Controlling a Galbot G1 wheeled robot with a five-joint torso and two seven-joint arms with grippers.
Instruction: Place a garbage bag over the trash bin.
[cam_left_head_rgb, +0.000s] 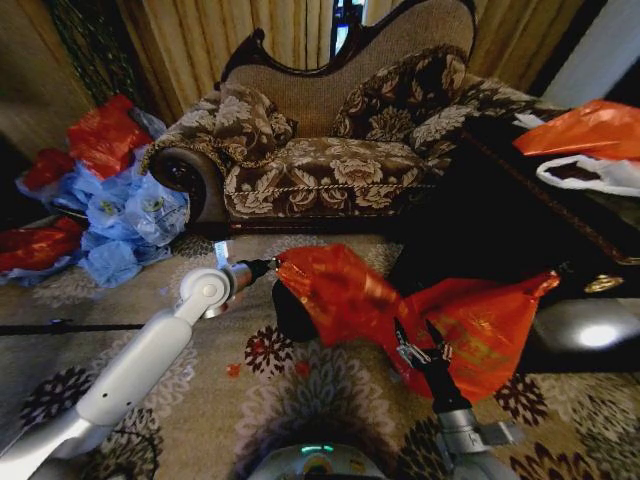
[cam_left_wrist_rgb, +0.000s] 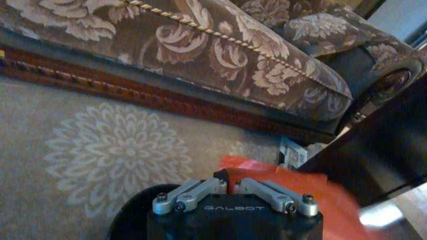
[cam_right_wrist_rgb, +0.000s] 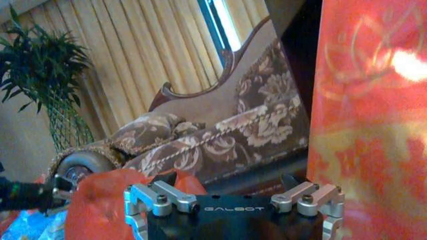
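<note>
From the head camera I see the bag (cam_left_head_rgb: 345, 290) held up in the air, not yet over the bin (cam_left_head_rgb: 290, 318) on the carpet (cam_left_head_rgb: 300, 400), in front of the sofa (cam_left_head_rgb: 330, 150). My left tool (cam_left_head_rgb: 272, 266) pinches the bag's left edge. My right tool (cam_left_head_rgb: 418, 335) stands at the bag's right side with fingers spread, a larger orange bag (cam_left_head_rgb: 480, 325) behind it.

From the left wrist, the tool (cam_left_wrist_rgb: 230, 184) is pressed together on the bag (cam_left_wrist_rgb: 293, 200), the bin (cam_left_wrist_rgb: 130, 217) below.

From the right wrist, the fingers (cam_right_wrist_rgb: 293, 192) stand spread, bag (cam_right_wrist_rgb: 100, 205) between.
</note>
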